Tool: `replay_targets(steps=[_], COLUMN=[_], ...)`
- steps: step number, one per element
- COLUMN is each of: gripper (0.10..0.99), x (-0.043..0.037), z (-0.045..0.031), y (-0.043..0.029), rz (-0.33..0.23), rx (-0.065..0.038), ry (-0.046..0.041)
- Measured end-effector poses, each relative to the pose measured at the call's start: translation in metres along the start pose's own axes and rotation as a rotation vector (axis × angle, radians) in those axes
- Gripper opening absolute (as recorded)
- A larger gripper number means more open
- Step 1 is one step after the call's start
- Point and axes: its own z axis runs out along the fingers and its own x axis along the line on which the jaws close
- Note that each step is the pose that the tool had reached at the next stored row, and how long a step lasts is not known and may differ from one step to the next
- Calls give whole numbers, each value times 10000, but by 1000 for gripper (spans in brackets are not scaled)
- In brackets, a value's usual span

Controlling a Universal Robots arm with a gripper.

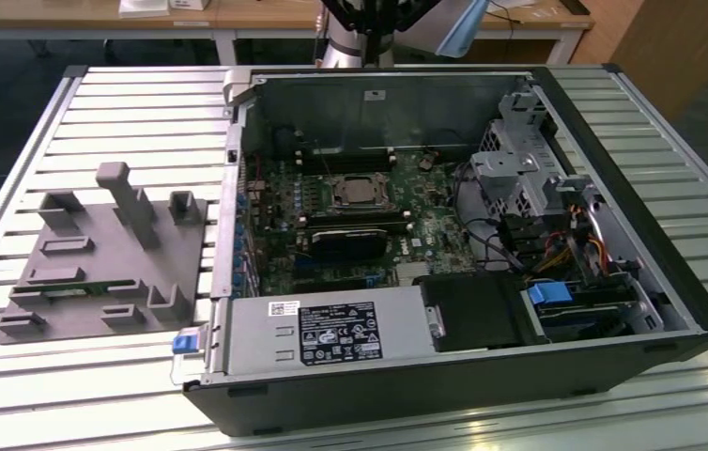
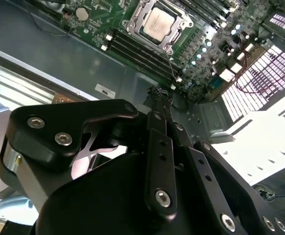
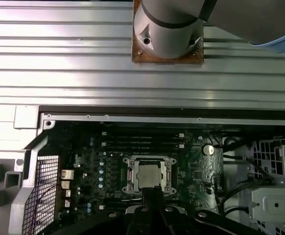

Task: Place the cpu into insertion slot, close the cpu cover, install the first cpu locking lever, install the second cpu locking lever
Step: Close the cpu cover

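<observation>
The cpu (image 1: 357, 191) (image 2: 159, 22) (image 3: 149, 175), a dull silver square chip, sits in the insertion slot (image 3: 132, 183) on the green motherboard inside the open case. The cpu cover (image 2: 137, 18) (image 3: 167, 172), a thin silvery frame, lies flat around the chip. My gripper (image 2: 160, 94) (image 3: 152, 194) hangs high above the board, its black fingers drawn together to a narrow tip with nothing between them. In the first wrist view the tip lines up with the near rim of the socket. Whether the locking levers are latched cannot be made out.
The case (image 1: 654, 282) lies open on a slatted metal table (image 1: 141, 103). A grey fixture block (image 1: 103, 254) stands at the exterior view's left. Inside are a power supply (image 1: 316, 334), a drive cage (image 1: 530, 178), black memory slots (image 2: 147, 51) and a black block (image 1: 347, 242). The arm's base (image 3: 169, 29) stands behind the case.
</observation>
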Motion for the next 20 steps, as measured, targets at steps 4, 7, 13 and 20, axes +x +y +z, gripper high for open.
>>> replay_targets(steps=[4, 7, 13, 20], gripper=[102, 102, 102, 102], x=[-1, -2, -6, -8], z=[71, 123, 315, 440], y=[-21, -34, -77, -107], rz=[0, 0, 0, 0], rx=[1, 1, 1, 1], ry=[0, 1, 1, 1])
